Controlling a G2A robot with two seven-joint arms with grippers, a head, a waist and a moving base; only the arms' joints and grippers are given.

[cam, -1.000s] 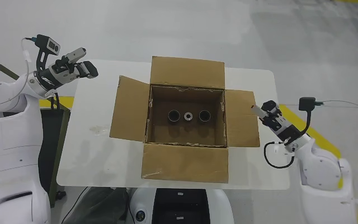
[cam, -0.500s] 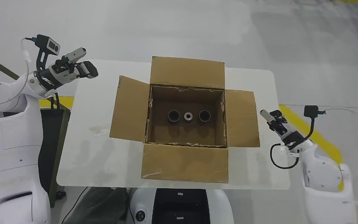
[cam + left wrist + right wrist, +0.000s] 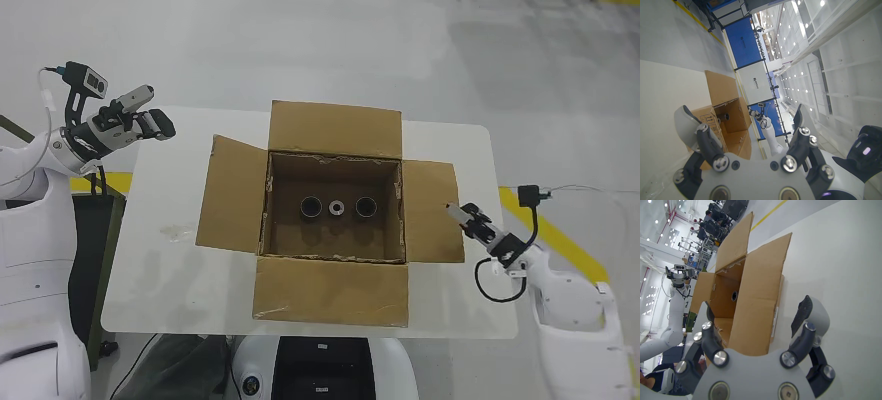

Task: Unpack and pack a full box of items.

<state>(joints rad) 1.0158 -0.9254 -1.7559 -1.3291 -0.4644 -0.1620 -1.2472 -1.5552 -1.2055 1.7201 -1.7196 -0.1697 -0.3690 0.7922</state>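
- We see the box [image 3: 335, 240] open in the middle of the table [image 3: 170, 270], with its flaps spread out.
- Three small cylinders [image 3: 337, 209] sit in a row on its bottom.
- The left gripper [image 3: 160, 124] hangs at the table's far left corner, with fingers wide and empty.
- The right gripper [image 3: 453, 210] is over the right flap, also wide and empty.

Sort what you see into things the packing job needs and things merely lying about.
Job: open cardboard box; three small cylinders inside it; left claw and right claw, both open.
Lying about: white table; pale smudge on it; yellow floor line.
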